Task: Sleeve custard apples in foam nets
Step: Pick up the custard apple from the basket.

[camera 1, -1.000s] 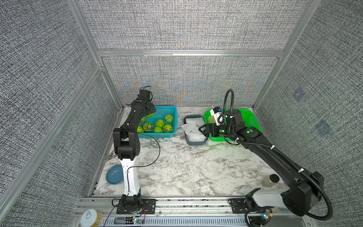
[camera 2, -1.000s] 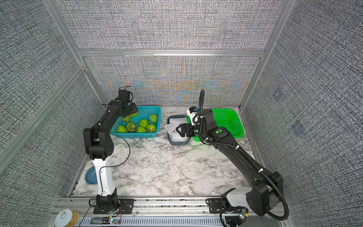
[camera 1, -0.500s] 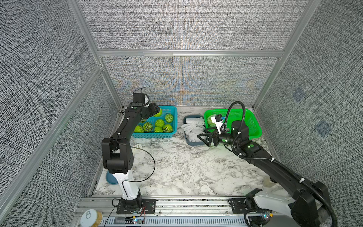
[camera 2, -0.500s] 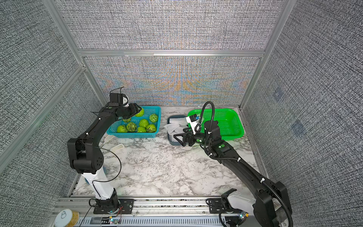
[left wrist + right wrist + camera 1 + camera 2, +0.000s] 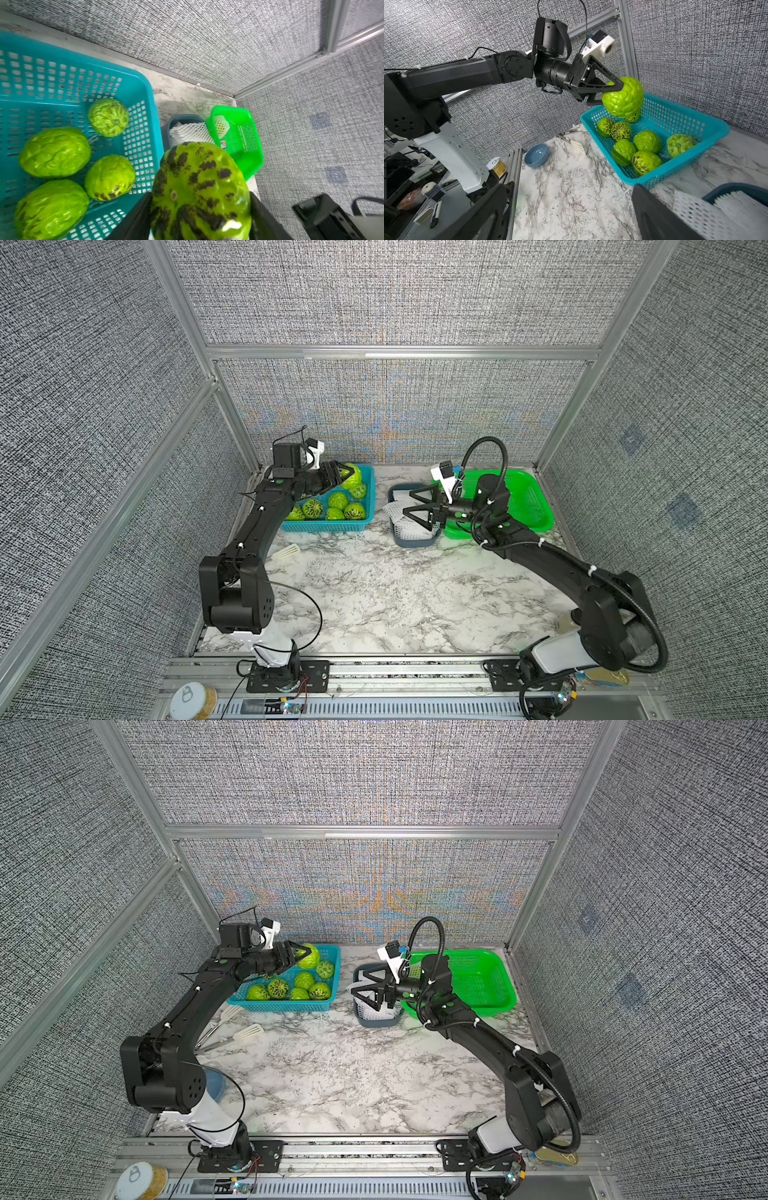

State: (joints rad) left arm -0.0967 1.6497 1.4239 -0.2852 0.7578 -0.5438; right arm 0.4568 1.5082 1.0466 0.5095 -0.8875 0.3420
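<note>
Left gripper (image 5: pixel 608 93) holds custard apple (image 5: pixel 626 98) over basket (image 5: pixel 675 179) (tongs (image 5: pixel 577 145) beside).

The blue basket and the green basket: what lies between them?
The dark tray of foam nets, beside the green basket, with a bare strip of marble table toward the blue basket. Both top views show it.

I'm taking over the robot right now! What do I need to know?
Left tool: shut on one custard apple, held above the blue basket.
Right tool: open and empty, over the foam nets in the grey tray.
Other custard apples: bare, in the blue basket.
Done: one white netted item sits in the green basket; what it holds is unclear.
Left: sleeve the held fruit, then the others.
</note>
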